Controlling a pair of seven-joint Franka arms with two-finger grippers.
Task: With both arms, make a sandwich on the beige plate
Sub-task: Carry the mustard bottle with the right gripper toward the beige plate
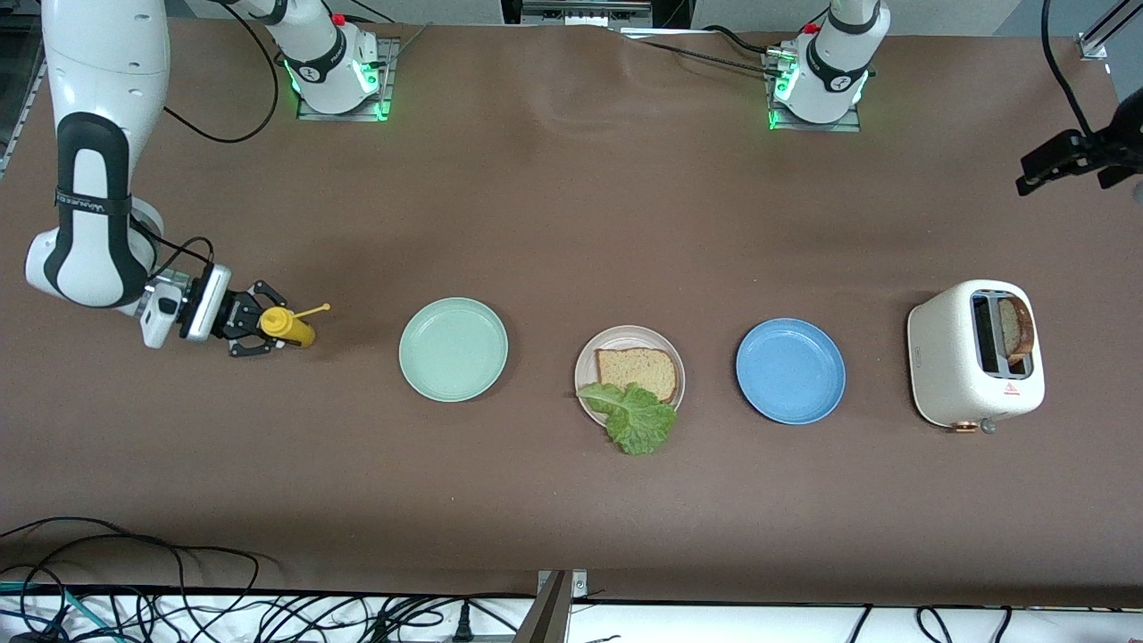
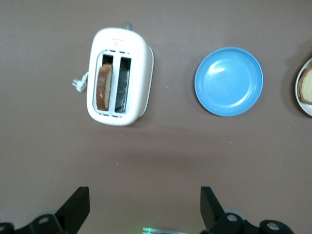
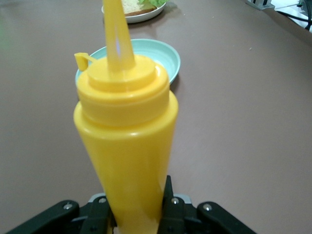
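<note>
Front view, from the right arm's end of the counter (image 1: 554, 205) to the left arm's: the right arm bends down from its base, forearm near vertical, wrist turned sideways so the right tool (image 1: 268, 331) points along the counter toward the mint green plate (image 1: 453, 348). Its fingers (image 3: 170, 207) are clamped on a yellow squeeze bottle (image 1: 287, 327) held tilted, thin nozzle up and leaning toward that plate. In the right wrist view the bottle (image 3: 126, 141) fills the picture, gripped near its base.

Taking the beige plate (image 1: 585, 362) as landmark: it sits mid-counter, with the mint green plate beside it toward the right arm's end and the blue plate (image 1: 790, 371) beside it toward the left arm's end. On it lies one bread slice (image 1: 636, 371); a lettuce leaf (image 1: 636, 420) overlaps the slice's nearer edge and hangs over the rim toward the front camera.

Past the blue plate stands a white toaster (image 1: 955, 357) with a second slice (image 1: 1016, 328) upright in one slot.

The left arm waits, its left tool (image 2: 145, 207) held high over the counter near the toaster, fingers spread wide and holding nothing.
</note>
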